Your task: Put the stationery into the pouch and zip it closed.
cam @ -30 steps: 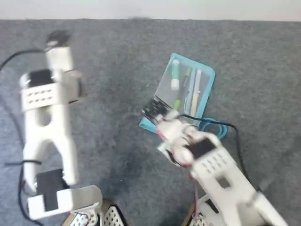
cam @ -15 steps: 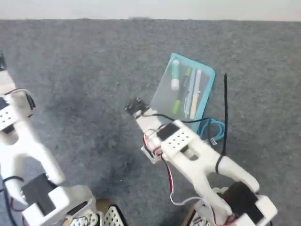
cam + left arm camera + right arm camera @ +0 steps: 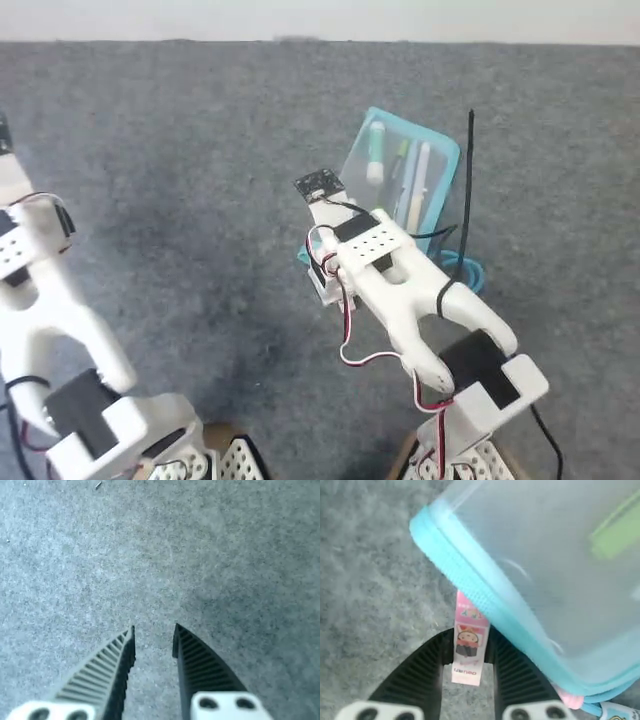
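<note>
Centrally, just right of the middle of the grey carpeted table (image 3: 200,150) and toward its far edge, lies the teal, clear-fronted pouch (image 3: 392,195). A green-and-white marker (image 3: 376,158) and pens (image 3: 418,185) are inside it. Right gripper (image 3: 469,636): jaws closed on the pink zipper tag (image 3: 470,615), which emerges from under the pouch's teal zip edge at its near corner. Left gripper (image 3: 153,630): jaws slightly parted, holding nothing, above bare carpet.
</note>
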`<state>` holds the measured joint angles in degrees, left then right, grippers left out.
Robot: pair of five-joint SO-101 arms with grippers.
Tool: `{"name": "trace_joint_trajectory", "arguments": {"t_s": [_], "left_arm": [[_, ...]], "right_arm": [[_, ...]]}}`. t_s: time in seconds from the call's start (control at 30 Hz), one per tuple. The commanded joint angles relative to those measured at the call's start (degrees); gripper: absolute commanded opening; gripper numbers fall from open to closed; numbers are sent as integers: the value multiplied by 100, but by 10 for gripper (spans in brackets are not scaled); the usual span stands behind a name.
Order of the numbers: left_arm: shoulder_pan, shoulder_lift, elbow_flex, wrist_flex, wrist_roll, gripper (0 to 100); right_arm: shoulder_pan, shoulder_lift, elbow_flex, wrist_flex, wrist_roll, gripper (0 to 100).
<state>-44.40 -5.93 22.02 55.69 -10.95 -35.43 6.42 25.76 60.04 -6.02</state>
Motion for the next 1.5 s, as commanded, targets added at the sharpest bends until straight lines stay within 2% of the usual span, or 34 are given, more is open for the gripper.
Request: {"name": "trace_joint_trajectory", "arguments": {"t_s": [0.0,0.1,0.3,0.4,0.6,0.7,0.9,1.03,1.2,1.4,1.47], "left_arm": [[-9,-334,-66,-114,-88,119],[-9,-334,-66,-114,-88,119],[-9,-334,-57,-114,-88,119],[-9,-334,-57,-105,-97,119],[-18,-334,-57,-88,-105,119],[-18,-334,-57,-88,-105,119],[-18,-334,-57,-105,-105,119],[-18,-334,-48,-97,-105,119],[-18,-334,66,-123,-281,119],[-18,-334,66,-123,-360,119],[-18,-334,66,-123,-360,119]], "right_arm": [[136,-224,-316,48,-229,9],[215,-321,-316,66,-325,24],[277,-523,-316,22,-343,221],[295,-637,-325,-189,-343,278],[259,-919,-325,-338,-273,281],[145,-1253,-255,-259,62,281],[-259,-1947,589,-215,387,281],[-268,-2044,1011,-435,651,281],[-268,-1982,1160,-251,642,281],[-312,-1965,1310,-813,580,281],[-418,-1851,1301,-875,316,281]]}}
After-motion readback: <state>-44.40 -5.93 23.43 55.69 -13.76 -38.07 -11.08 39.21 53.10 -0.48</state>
